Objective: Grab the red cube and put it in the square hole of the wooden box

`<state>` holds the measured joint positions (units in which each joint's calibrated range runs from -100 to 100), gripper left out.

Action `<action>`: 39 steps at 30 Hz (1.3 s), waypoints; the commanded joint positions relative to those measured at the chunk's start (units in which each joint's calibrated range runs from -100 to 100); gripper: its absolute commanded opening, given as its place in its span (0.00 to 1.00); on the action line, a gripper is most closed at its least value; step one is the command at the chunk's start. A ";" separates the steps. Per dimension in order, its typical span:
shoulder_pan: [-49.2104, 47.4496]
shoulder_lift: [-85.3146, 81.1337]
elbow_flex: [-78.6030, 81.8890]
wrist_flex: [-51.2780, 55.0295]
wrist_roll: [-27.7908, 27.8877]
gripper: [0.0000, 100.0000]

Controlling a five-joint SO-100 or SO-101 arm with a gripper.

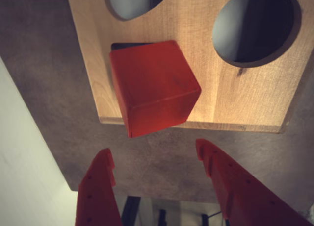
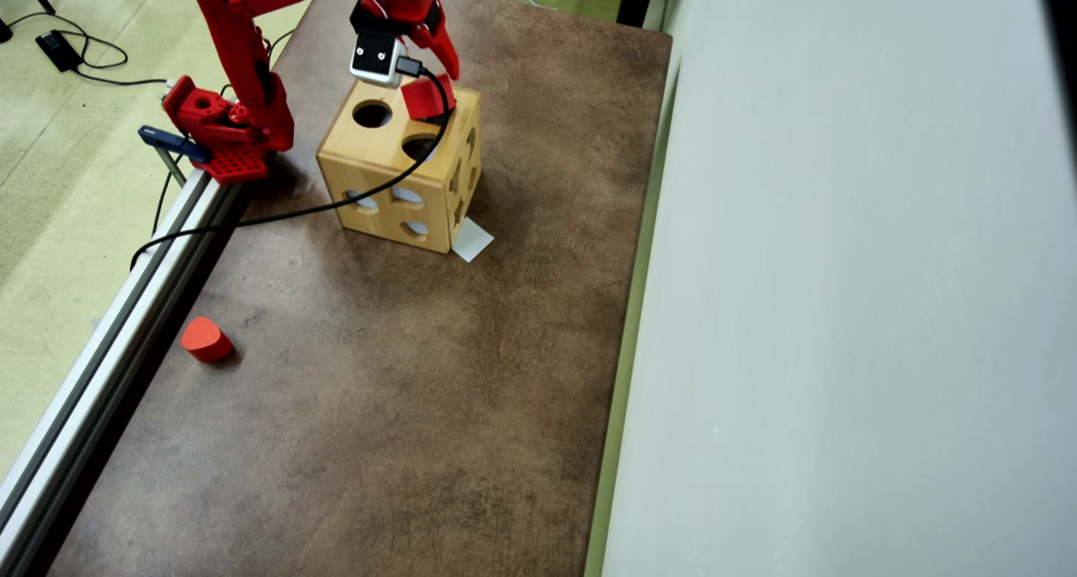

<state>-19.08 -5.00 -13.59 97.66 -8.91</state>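
The red cube sits tilted on top of the wooden box, one corner sunk into the square hole. Only a dark sliver of that hole shows at the cube's upper left. In the wrist view my gripper is open. Its two red fingers stand wide apart just short of the cube, with nothing between them and no contact with it. The overhead view shows the gripper above the box's far edge, right by the cube.
A round hole and a rounded-triangle hole lie beside the cube on the box top. An orange-red block with a rounded side lies near the table's left rail. A white paper scrap pokes from under the box. A black cable drapes over the box. A pale wall bounds the right.
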 commanded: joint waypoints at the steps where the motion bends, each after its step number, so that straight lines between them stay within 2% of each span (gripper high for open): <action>1: -1.13 -6.68 -0.36 -0.23 2.49 0.27; 5: -1.20 -10.67 1.07 -0.23 3.13 0.25; 13: -0.31 -10.07 2.59 -1.12 7.72 0.13; 20: 0.36 -7.02 2.59 -1.20 7.81 0.12; 31: 10.46 -6.17 2.50 -1.28 7.96 0.12; 39: 14.33 -0.82 2.59 -2.81 12.41 0.12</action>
<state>-5.86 -8.39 -10.70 96.05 2.37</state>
